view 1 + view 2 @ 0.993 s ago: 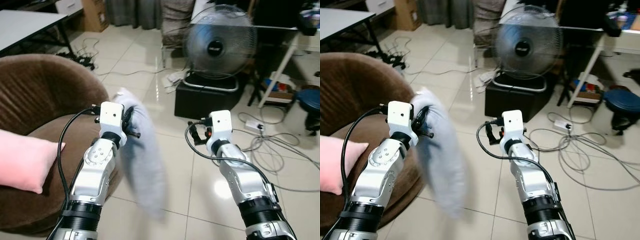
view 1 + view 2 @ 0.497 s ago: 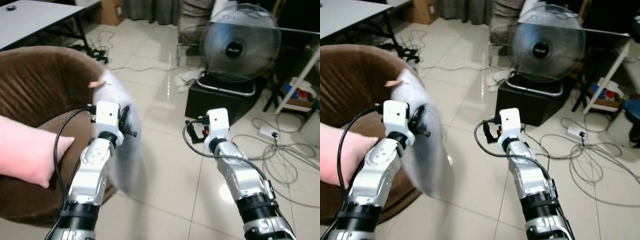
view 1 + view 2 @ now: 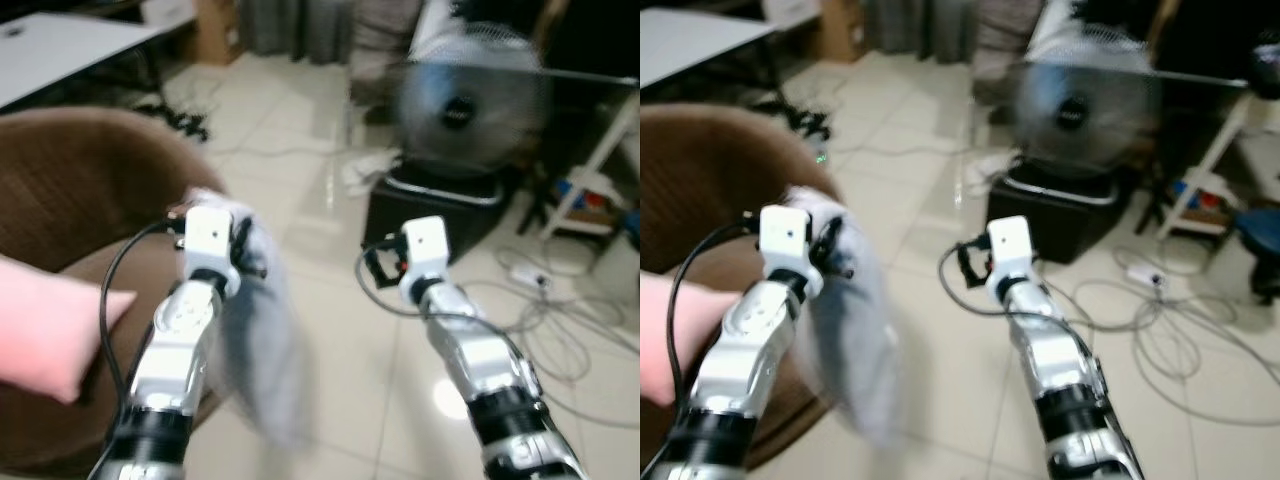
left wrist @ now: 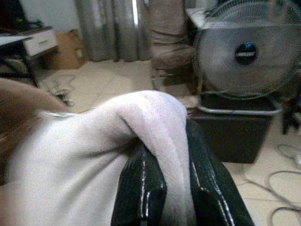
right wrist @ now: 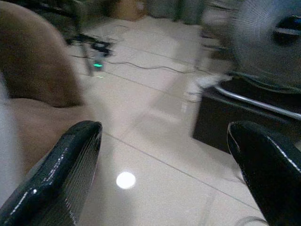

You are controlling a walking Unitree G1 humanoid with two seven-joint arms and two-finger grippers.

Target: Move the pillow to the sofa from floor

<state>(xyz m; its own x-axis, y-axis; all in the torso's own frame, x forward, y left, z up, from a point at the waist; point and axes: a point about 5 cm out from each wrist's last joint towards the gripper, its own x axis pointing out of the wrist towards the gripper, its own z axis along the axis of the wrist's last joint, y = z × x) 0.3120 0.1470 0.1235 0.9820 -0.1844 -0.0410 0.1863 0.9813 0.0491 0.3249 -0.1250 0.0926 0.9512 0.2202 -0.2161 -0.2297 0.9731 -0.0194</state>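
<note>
1. Nearest the camera, two silver robot arms reach forward over pale glossy floor tiles point(image 3: 330, 340).
2. On the robot's left, the left gripper point(image 4: 175, 188) has its two black fingers pinched on a fold of the soft grey-white plush pillow point(image 3: 262, 340).
3. That pillow is off the floor, hanging limp from the gripper and blurred with motion, just beside the front edge of the round brown upholstered sofa point(image 3: 70, 190), not yet on it.
4. On the robot's right, the right gripper point(image 5: 164, 160) holds nothing; its black fingers are spread wide over bare tile.
5. A pink cushion point(image 3: 50, 325) lies on the sofa seat, near the left arm.
6. Risk: the hold is on one narrow fold, so a fast swing could likely pull the fabric free and drop the pillow onto the tiles.
7. Risk: released now, the pillow would probably fall short of the seat or slide off the sofa's rim.
8. Farther off, a large round grey fan point(image 3: 470, 105) stands on a black box point(image 3: 430, 205).
9. Loose grey cables point(image 3: 1160, 310) trail across the floor beside the box and could snag a foot.
10. An open box under the desk at the right holds red and blue things; a cardboard box point(image 3: 212, 30) at the far wall is too blurred to judge.
</note>
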